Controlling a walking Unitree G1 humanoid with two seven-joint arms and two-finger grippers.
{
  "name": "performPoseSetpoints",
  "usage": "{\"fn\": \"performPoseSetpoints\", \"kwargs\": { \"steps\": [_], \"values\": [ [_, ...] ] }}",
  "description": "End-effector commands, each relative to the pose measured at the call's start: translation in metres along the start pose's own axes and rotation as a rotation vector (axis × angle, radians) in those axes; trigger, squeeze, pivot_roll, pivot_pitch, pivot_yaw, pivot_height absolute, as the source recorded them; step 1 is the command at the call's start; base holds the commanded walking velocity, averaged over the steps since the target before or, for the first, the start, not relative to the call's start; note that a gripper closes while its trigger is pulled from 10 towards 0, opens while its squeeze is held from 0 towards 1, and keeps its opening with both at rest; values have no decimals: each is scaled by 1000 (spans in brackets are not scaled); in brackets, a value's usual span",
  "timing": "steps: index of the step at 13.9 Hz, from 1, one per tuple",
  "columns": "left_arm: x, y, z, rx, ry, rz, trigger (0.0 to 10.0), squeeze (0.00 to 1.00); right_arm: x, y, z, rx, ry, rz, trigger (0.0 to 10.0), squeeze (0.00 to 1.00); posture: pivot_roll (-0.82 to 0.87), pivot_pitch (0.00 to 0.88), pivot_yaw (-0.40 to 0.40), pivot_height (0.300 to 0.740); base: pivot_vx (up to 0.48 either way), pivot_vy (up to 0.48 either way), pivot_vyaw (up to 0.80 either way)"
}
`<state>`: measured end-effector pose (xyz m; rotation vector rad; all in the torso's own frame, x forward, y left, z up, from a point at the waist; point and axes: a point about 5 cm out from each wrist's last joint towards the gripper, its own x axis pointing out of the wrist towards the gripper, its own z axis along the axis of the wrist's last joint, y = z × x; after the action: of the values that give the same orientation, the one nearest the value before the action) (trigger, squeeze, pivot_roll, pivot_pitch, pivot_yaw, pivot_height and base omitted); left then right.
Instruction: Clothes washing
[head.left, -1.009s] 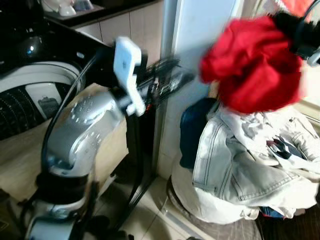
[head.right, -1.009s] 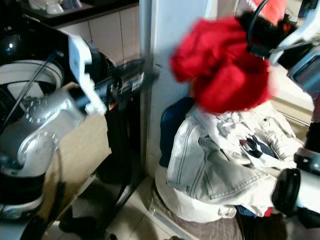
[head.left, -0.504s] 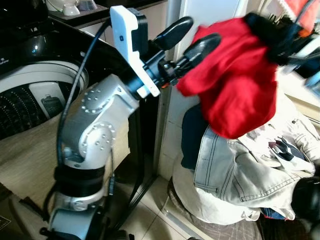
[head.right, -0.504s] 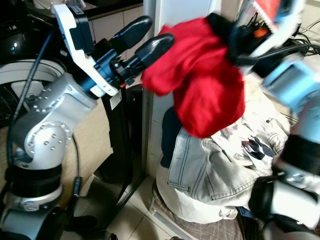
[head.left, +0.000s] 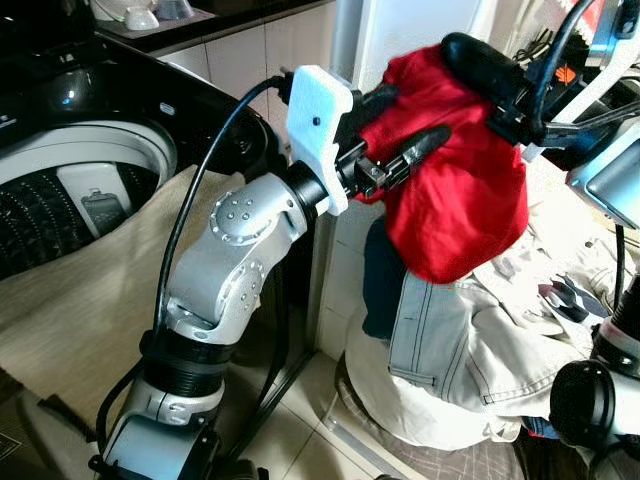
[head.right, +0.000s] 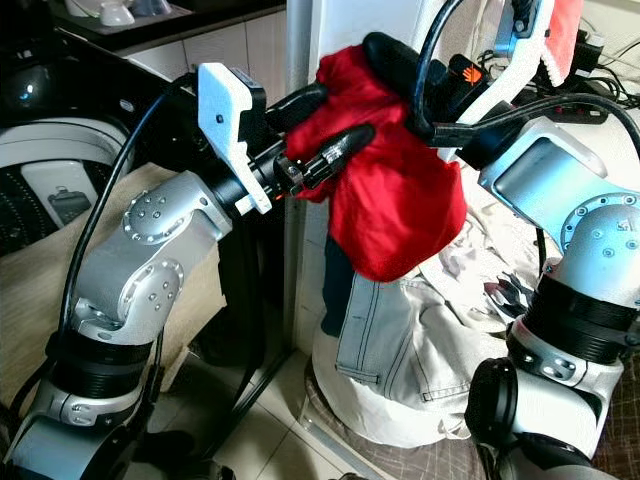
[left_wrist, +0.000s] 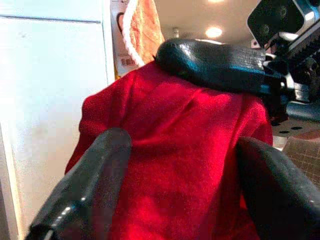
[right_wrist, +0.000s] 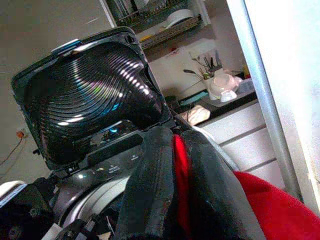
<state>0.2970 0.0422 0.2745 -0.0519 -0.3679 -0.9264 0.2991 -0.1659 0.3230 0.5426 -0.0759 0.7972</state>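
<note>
Crumpled red cloth garment hangs above pale denim laundry pile, pinched in my right gripper. My left gripper, fingers spread, straddles cloth's near side. Black top-loading washer drum lies well left of pile; left arm nearer it.

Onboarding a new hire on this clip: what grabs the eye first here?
The red garment held up in mid-air between both arms, above a heap topped by a pale denim jacket. The right tool is shut on its top edge; the left tool has its open fingers around the cloth's side. To the robot's left, the washer stands with its lid up.
</note>
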Motion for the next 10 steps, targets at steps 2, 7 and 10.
{"fn": "performPoseSetpoints", "kwargs": {
  "steps": [2,7,10],
  "values": [
    [-2,5,0,24,13,25,0,0,-1,5,-3,0,3,9,0,0,-65,12,-53,740,0,0,0],
    [-4,5,-5,162,67,23,0,0,3,10,-5,15,-1,27,0,0,-61,14,-54,740,0,0,0],
    [-4,9,-5,199,70,49,0,0,4,12,-4,15,0,35,0,0,-60,12,-55,740,0,0,0]
  ]
}}
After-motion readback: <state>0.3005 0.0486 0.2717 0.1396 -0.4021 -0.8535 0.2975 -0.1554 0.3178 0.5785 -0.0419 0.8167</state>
